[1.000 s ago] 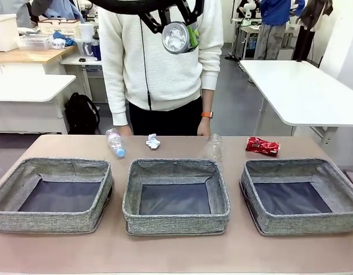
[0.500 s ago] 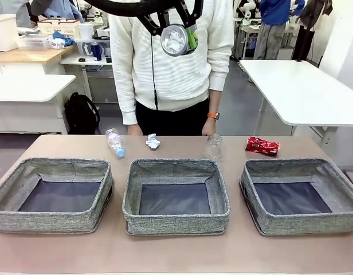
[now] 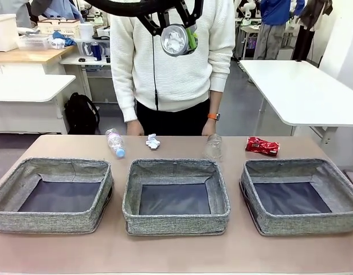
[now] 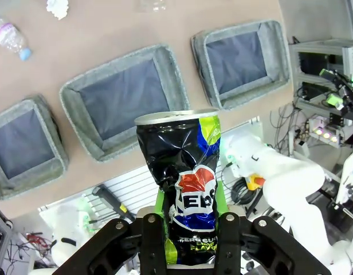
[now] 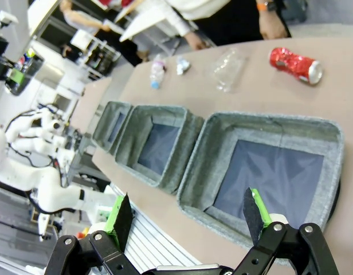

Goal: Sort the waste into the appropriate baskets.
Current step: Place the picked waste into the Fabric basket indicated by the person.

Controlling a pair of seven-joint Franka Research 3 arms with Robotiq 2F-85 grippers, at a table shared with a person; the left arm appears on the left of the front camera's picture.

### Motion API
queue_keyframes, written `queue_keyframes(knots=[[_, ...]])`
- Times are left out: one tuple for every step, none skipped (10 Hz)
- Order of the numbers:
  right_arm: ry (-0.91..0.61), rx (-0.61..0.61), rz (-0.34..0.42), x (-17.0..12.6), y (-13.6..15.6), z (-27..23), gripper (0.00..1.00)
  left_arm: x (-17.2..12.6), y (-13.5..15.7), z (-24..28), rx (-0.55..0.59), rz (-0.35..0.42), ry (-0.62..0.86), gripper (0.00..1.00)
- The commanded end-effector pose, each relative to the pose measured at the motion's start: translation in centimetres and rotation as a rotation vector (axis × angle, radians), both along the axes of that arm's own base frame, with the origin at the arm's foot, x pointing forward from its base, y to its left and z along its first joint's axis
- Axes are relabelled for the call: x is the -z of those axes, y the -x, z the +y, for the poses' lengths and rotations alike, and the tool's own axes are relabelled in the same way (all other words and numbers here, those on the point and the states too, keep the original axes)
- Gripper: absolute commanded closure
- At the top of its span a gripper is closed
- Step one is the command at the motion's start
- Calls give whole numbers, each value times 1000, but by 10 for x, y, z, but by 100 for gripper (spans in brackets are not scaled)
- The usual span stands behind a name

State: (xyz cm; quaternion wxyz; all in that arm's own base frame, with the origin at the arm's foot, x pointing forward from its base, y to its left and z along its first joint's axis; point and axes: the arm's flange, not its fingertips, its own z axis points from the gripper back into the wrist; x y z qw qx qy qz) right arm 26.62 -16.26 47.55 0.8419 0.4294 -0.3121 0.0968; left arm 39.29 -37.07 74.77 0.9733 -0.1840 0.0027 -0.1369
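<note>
Progress – you have nothing binned: all three baskets [image 3: 176,223] show bare floors | your left gripper [image 4: 191,200] pinches the crushed dark can [image 4: 185,166] high above the table [image 3: 176,252] | right gripper [image 5: 188,215] spread, holding nothing | left to sort – bottle [image 3: 114,143], paper wad [image 3: 153,141], cup [image 3: 214,147], crushed red can [image 3: 262,146], all along the far edge

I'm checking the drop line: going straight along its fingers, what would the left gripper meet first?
Probably the middle basket, at its wall nearest the robot; the crushed dark can in the left gripper hides the exact line, so it may be the table beside it.
</note>
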Motion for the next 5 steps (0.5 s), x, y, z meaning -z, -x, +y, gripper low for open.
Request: queue_keyframes(knots=[[-12, -5, -34, -2, -3, -1, 0, 1, 1, 6, 6, -21, 0, 66], [-12, -5, -34, -2, -3, -1, 0, 1, 1, 6, 6, -21, 0, 66], [-12, -5, -34, -2, -3, -1, 0, 1, 1, 6, 6, -21, 0, 66], [-12, -5, -34, -2, -3, -1, 0, 1, 1, 6, 6, -21, 0, 66], [-12, -5, -34, -2, -3, -1, 0, 1, 1, 6, 6, -21, 0, 66]])
